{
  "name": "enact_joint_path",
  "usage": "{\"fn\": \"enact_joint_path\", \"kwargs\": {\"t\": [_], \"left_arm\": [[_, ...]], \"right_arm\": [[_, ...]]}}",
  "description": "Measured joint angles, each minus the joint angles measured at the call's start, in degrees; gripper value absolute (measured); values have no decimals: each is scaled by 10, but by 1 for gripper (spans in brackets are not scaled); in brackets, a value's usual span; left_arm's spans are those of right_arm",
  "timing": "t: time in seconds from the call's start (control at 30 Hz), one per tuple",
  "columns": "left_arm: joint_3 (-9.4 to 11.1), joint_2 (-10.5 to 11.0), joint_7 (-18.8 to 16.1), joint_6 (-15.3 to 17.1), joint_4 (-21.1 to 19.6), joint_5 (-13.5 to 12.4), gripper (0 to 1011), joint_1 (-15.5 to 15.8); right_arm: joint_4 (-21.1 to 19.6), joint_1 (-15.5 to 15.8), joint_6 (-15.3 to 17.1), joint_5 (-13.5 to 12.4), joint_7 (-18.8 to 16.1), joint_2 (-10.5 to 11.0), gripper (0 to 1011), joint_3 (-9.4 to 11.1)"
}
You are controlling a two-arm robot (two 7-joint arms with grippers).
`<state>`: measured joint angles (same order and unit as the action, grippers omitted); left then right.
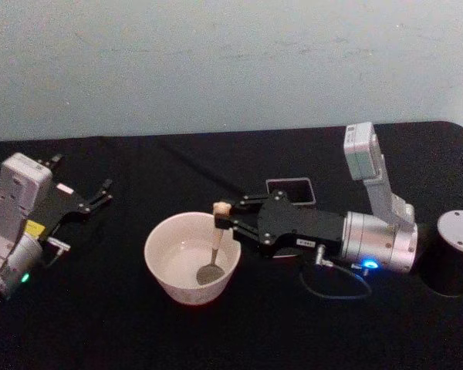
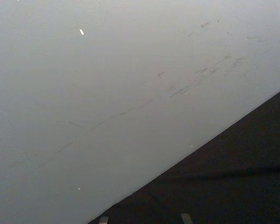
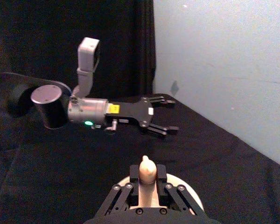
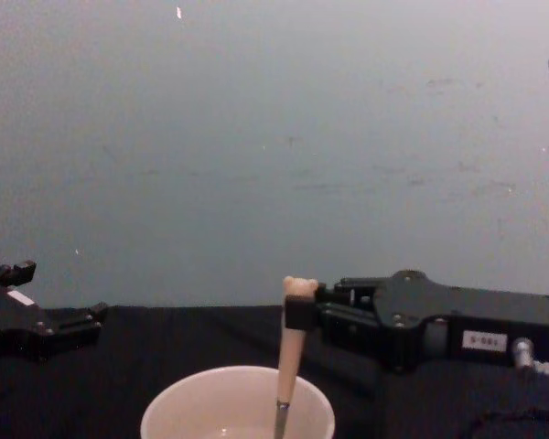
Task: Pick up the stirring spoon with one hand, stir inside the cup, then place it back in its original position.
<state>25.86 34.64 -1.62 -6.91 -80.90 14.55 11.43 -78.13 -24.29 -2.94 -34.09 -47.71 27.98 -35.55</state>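
Over the cup [image 1: 167,282] at mid-bench, the right end effector [image 1: 230,218] grips the stirring spoon [image 1: 214,250] — handle near upright, bowl down inside the cup. Its dark holder [image 1: 291,187] lies just far-right, nearer this arm; the left end effector [image 1: 100,193] rests spread, well left.

We see soft, dim, even light. The black counter [image 1: 100,324] swallows nearly every shadow, while the pale wall [image 1: 216,62] behind the right tool [image 1: 228,218] is evenly lit. Below that tool, the stirring spoon [image 1: 216,245] glints faintly inside the cup [image 1: 181,291].

Dark holder [image 1: 291,187] partly behind right gripper [image 1: 225,218]
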Motion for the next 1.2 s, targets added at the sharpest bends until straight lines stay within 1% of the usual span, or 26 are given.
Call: {"fn": "enact_joint_path", "kwargs": {"t": [0.17,0.27,0.33,0.37,0.5,0.6,0.67,0.7,0.83,0.87,0.93,1.1,1.2], "left_arm": [[0,0,0,0,0,0,1001,0],[0,0,0,0,0,0,1001,0],[0,0,0,0,0,0,1001,0],[0,0,0,0,0,0,1001,0],[0,0,0,0,0,0,1001,0],[0,0,0,0,0,0,1001,0],[0,0,0,0,0,0,1001,0],[0,0,0,0,0,0,1002,0],[0,0,0,0,0,0,1001,0],[0,0,0,0,0,0,1001,0],[0,0,0,0,0,0,1001,0],[0,0,0,0,0,0,1001,0],[0,0,0,0,0,0,1002,0]], "right_arm": [[-4,-2,1,-1,-1,-6,215,-12],[-4,-7,1,1,0,-13,215,-20],[2,-14,0,6,3,-23,215,-27],[2,-14,0,6,3,-23,215,-27],[19,-26,-3,14,10,-39,215,-35],[44,-39,-7,27,21,-57,215,-41],[56,-45,-9,32,27,-65,215,-43],[67,-50,-9,35,31,-72,215,-43],[94,-63,-9,40,44,-88,215,-37],[94,-63,-9,40,44,-88,215,-37],[107,-69,-10,41,51,-93,215,-29],[110,-70,-8,42,54,-92,215,-19],[101,-64,-2,39,53,-84,215,-14]]}}
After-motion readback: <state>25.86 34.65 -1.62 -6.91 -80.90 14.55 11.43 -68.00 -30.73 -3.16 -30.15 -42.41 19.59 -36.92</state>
